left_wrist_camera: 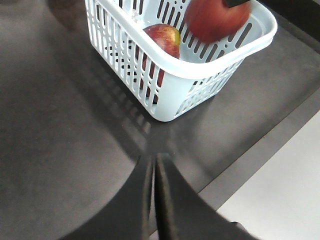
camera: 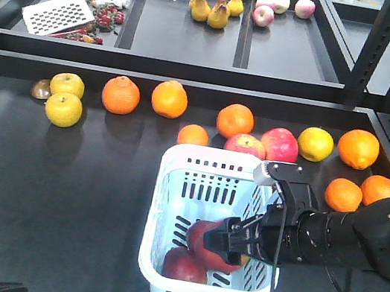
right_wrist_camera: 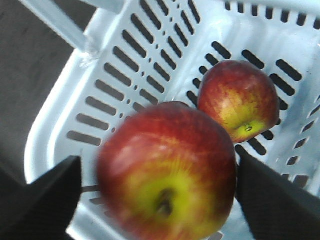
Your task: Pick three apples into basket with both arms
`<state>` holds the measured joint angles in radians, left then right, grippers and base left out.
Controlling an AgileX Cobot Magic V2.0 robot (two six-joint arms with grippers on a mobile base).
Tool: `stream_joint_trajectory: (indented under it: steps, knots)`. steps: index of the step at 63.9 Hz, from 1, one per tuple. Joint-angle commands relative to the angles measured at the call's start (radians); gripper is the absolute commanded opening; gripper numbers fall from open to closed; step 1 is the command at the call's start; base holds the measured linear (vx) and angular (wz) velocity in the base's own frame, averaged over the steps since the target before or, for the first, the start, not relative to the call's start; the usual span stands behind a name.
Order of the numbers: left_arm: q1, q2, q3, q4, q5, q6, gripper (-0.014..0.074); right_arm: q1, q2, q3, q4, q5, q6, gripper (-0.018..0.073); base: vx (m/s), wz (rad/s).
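The pale basket (camera: 165,186) stands on the dark table in front of me. One maroon apple (camera: 183,266) lies on its slotted floor, and the right wrist view shows its yellow-green patch (right_wrist_camera: 240,97). A second apple (right_wrist_camera: 167,185) sits blurred between the fingers of my right gripper (camera: 219,245), low inside the basket. That gripper (right_wrist_camera: 157,187) is open: a gap shows between the left finger (right_wrist_camera: 50,195) and the fruit. My left gripper (left_wrist_camera: 154,160) is shut and empty, above bare table in front of a basket corner (left_wrist_camera: 165,95).
Two red apples (camera: 244,146) (camera: 280,144) lie just behind the basket, in a row with oranges (camera: 121,95) and yellow fruit (camera: 63,109). Two oranges (camera: 343,195) lie beyond my right arm. A raised shelf (camera: 187,39) holds pears. The table's edge (left_wrist_camera: 260,155) runs beside my left gripper.
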<state>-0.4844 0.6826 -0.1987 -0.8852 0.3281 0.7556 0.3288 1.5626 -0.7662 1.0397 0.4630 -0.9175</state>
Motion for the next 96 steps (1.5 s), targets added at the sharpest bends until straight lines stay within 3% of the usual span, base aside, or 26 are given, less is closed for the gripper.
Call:
stream_joint_trajectory:
  steps: [1,13,21,27,43,57,65,75,82,96]
  knots:
    - [-0.002,-0.002,-0.025,-0.029,-0.036,-0.004,-0.0006,0.002,-0.031,-0.028,0.036,-0.014,-0.011,0.0695,0.00,0.00]
    - [-0.002,-0.002,-0.025,-0.029,-0.035,-0.004,-0.0006,0.002,-0.031,-0.028,0.037,-0.013,-0.011,0.0671,0.00,0.00]
    - [-0.002,-0.002,-0.025,-0.029,-0.035,-0.004,-0.0006,0.002,-0.041,-0.028,0.037,0.011,-0.011,0.0592,0.00,0.00]
    - [-0.002,-0.002,-0.025,-0.029,-0.035,-0.004,-0.0006,0.001,-0.065,-0.028,0.034,0.051,-0.019,0.0478,0.00,0.00]
    - [-0.002,-0.002,-0.025,-0.029,-0.035,-0.004,-0.0006,0.001,-0.206,-0.028,0.023,0.163,-0.098,-0.0017,0.00,0.00]
    - [-0.002,-0.002,-0.025,-0.029,-0.035,-0.004,-0.0006,0.001,-0.386,-0.028,-0.083,0.255,-0.095,-0.0005,0.00,0.00]
    - [-0.002,-0.002,-0.025,-0.029,-0.035,-0.004,-0.0006,0.001,-0.497,0.009,-0.163,0.229,-0.064,-0.0004,0.00,0.00]
    - [-0.002,-0.002,-0.025,-0.029,-0.035,-0.004,-0.0006,0.001,-0.652,0.202,-0.180,0.099,-0.045,-0.0004,0.00,0.00]
    - [-0.002,-0.002,-0.025,-0.029,-0.035,-0.004,-0.0006,0.001,-0.778,0.370,-0.179,-0.067,-0.016,-0.0004,0.00,0.00]
    - [-0.002,-0.002,-0.025,-0.029,-0.049,-0.004,-0.0006,0.000,-0.966,0.575,-0.145,-0.308,0.105,-0.0004,0.00,0.00]
